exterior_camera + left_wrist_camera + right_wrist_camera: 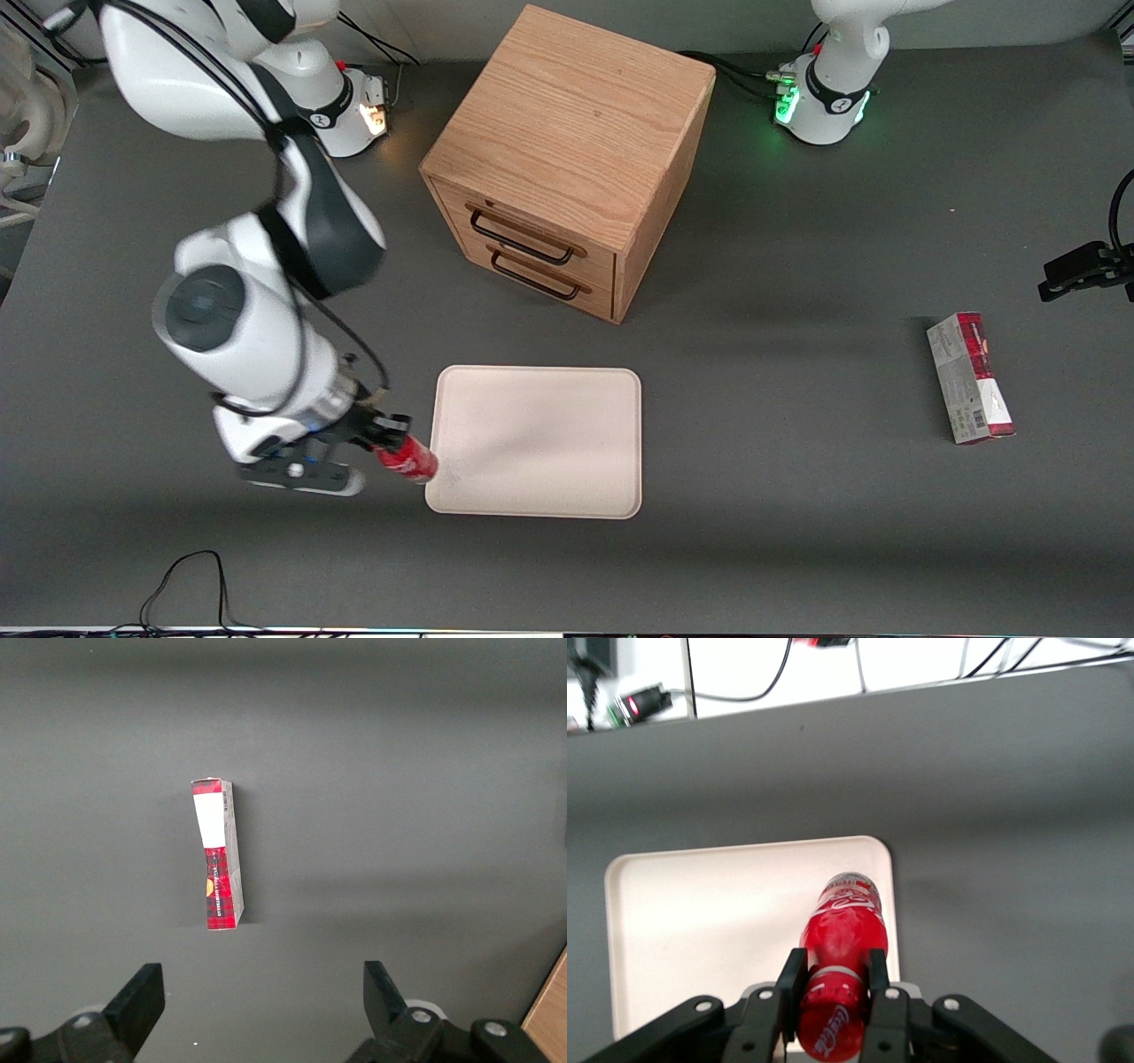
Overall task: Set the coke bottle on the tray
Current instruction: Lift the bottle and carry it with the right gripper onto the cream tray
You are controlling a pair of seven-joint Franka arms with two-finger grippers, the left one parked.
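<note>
My right gripper (pixel 387 440) is shut on the coke bottle (pixel 407 459), a small glossy red bottle with white lettering. It holds the bottle lying tilted at the tray's edge nearest the working arm. In the right wrist view the bottle (pixel 840 939) sits between the two black fingers (pixel 790 981), its base out over the tray (pixel 700 921). The tray (pixel 540 443) is a large cream-beige rectangle with rounded corners, lying nearer to the front camera than the wooden drawer cabinet. Nothing else lies on it.
A wooden cabinet (pixel 567 159) with two drawers and black handles stands farther from the front camera than the tray. A red-and-grey carton (pixel 969 378) lies toward the parked arm's end of the table; it also shows in the left wrist view (pixel 218 855). A black cable (pixel 177 580) runs along the table's near edge.
</note>
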